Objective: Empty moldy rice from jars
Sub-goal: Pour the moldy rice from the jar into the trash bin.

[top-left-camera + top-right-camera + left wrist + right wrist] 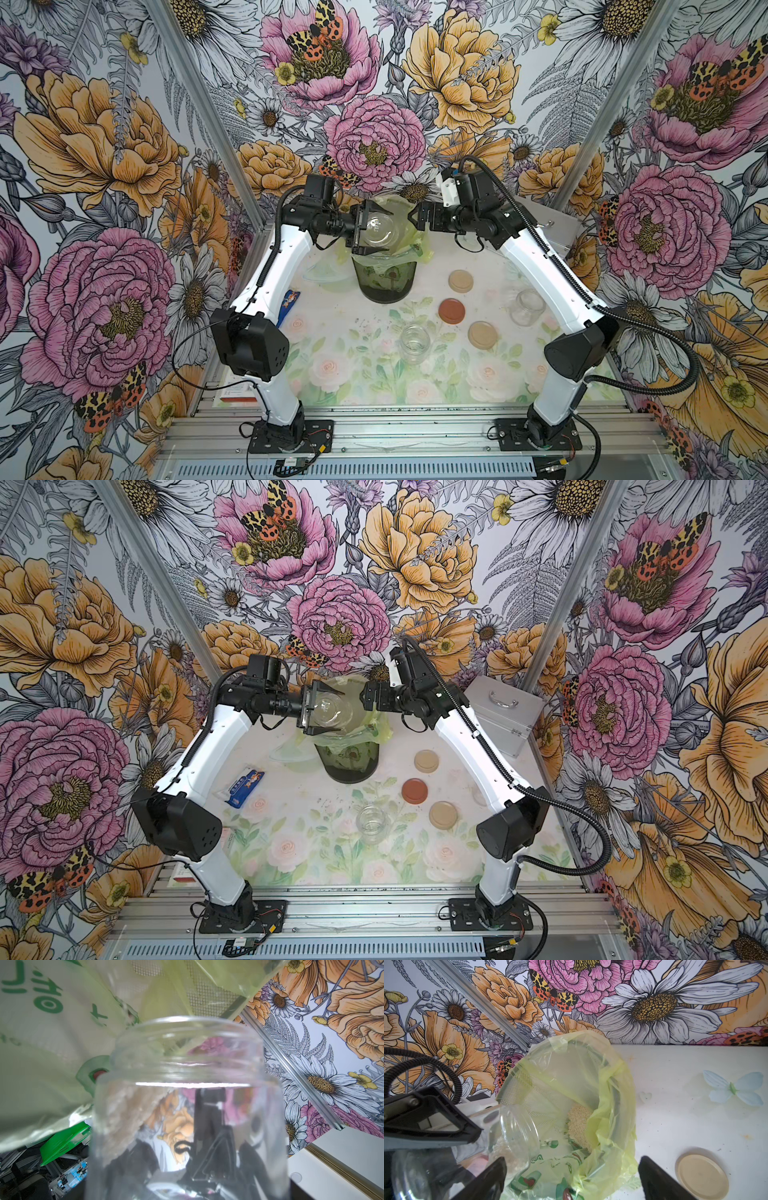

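There's the left gripper, clamped across a glass jar and holding it over the mesh bin. The jar is tipped base up, its mouth aimed down toward the back and dipping into the yellow-green bag. The right gripper hangs just right of the bin, jaws wide apart and empty. A clump of moldy rice clings inside the held jar, and a rice pile already sits in the bag. Three jars in all: this one, a near jar and a right-hand jar, both looking empty. Three lids are off: a reddish-brown lid, a far beige lid and a near beige lid. A steeper tip looks needed.
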Motion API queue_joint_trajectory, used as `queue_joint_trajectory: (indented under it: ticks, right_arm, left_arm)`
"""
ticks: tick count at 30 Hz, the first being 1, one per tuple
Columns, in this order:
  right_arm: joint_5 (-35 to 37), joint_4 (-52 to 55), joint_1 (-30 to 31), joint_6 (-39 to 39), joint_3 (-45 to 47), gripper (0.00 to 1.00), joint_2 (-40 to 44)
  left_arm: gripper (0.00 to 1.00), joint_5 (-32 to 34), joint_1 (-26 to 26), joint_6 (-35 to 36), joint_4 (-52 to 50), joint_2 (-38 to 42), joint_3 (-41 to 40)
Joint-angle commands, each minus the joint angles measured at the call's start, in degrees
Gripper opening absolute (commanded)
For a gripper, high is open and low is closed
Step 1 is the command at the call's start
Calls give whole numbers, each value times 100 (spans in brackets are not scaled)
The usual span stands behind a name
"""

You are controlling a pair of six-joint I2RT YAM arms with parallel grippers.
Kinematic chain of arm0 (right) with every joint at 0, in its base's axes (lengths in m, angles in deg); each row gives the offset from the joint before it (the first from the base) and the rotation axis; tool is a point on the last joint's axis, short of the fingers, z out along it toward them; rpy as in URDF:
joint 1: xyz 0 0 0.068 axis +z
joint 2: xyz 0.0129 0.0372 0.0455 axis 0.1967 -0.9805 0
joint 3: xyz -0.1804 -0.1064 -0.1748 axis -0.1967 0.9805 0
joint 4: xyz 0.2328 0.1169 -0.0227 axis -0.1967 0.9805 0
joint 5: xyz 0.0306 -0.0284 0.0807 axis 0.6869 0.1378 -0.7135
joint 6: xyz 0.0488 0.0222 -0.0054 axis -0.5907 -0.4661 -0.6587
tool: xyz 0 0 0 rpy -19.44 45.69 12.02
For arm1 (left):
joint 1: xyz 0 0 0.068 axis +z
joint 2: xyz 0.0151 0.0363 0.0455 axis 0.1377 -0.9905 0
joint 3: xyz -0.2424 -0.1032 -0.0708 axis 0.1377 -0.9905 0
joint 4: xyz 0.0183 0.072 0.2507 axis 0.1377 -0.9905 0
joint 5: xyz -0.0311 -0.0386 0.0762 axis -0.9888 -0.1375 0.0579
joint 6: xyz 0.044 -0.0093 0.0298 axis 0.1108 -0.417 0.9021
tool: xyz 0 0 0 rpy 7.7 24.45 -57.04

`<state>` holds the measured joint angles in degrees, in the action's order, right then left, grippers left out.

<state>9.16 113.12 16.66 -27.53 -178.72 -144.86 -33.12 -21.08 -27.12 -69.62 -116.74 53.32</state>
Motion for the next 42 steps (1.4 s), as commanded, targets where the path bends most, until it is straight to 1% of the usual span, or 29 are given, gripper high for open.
queue_joint_trajectory:
  ticks: [1, 5, 8, 11, 15, 17, 20, 24, 26, 27, 30, 32, 37, 42]
  right_arm:
    - [-227, -258, -135, -63, -169, 100, -76]
    - [-431, -349, -182, -9, -110, 100, -63]
    - [-523, -461, -173, 236, 39, 100, 11]
    - [-459, -625, -162, 585, 276, 100, 162]
    - [-148, -994, -101, 1124, 690, 100, 399]
    - [26, -1354, -109, 1298, 1059, 100, 580]
    - [102, -1897, -103, 1634, 1533, 99, 769]
    - [310, -2642, -91, 2064, 2174, 100, 1025]
    - [271, -3408, -94, 2289, 2718, 100, 1267]
    - [242, -3984, -81, 2403, 3102, 100, 1422]
    - [220, -5407, -42, 2649, 3914, 100, 1674]
    - [187, -5995, 17, 2915, 4202, 100, 1725]
    - [22, -6259, 142, 3395, 4203, 100, 1665]
    - [62, -6365, 358, 4417, 4157, 100, 1596]
  left_arm:
    - [0, -787, 110, 84, 67, -90, 290]
    - [0, -1276, 139, 57, 61, -248, 444]
    - [0, -1422, 186, -23, 68, -560, 702]
    - [0, -1550, 209, -111, 72, -692, 915]
    - [0, -1586, 236, -214, 73, -753, 1061]
    - [0, -1578, 268, -262, 75, -761, 1141]
    - [0, -1554, 318, -339, 69, -819, 1337]
    - [0, -1541, 351, -540, 74, -1040, 1935]
    - [0, -1553, 360, -644, 72, -1166, 2250]
    - [0, -1565, 370, -672, 70, -1215, 2363]
    - [0, -1578, 369, -724, 69, -1187, 2333]
    - [0, -1541, 363, -735, 72, -1117, 2231]
    - [0, -1534, 368, -767, 74, -1022, 2075]
    - [0, -1558, 373, -851, 69, -1040, 2176]
